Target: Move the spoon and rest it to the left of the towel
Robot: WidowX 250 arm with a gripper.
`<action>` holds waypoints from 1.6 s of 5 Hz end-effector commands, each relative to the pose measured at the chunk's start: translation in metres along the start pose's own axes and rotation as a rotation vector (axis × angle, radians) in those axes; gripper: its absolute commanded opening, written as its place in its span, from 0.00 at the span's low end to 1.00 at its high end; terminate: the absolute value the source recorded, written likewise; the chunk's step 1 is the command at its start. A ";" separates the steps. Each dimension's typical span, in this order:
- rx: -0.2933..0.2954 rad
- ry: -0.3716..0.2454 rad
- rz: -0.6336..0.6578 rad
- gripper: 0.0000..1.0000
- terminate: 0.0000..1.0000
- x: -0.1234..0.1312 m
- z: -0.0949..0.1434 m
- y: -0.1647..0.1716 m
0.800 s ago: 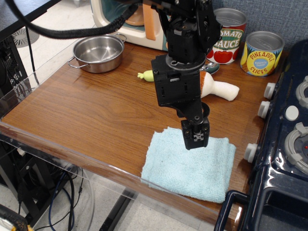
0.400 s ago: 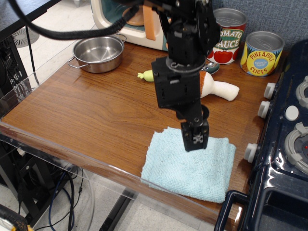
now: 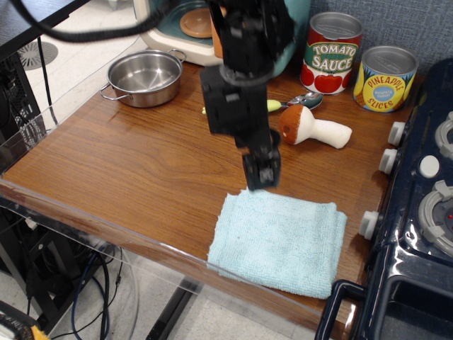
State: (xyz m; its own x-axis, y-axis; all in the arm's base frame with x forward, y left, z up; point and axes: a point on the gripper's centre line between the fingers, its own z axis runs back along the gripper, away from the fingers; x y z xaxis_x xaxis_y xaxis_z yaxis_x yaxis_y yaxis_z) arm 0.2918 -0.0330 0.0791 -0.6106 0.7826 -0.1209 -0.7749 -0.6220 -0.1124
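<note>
The light blue towel lies folded at the table's front right. The spoon lies behind the arm: its silver bowl shows next to the tomato sauce can, and a short piece of lime-green handle shows at the arm's right edge; the rest of the handle is hidden. My black gripper hangs just above the towel's back left edge, well in front of the spoon. Its fingers look close together and hold nothing.
A brown-capped white toy mushroom lies right of the arm. A steel pot stands back left. Tomato sauce and pineapple cans stand at the back. A toy stove borders the right edge.
The arm has swung left and back, so the gripper has moved from over the towel's middle to its back left edge. The mushroom and the spoon's bowl are now uncovered.
</note>
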 end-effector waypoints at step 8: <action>-0.045 -0.137 -0.014 0.00 0.00 -0.024 -0.066 -0.145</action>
State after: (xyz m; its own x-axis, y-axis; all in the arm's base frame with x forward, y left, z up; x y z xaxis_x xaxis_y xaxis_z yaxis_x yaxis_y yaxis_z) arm 0.4271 0.0322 0.0151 -0.6166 0.7865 0.0354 -0.7838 -0.6091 -0.1211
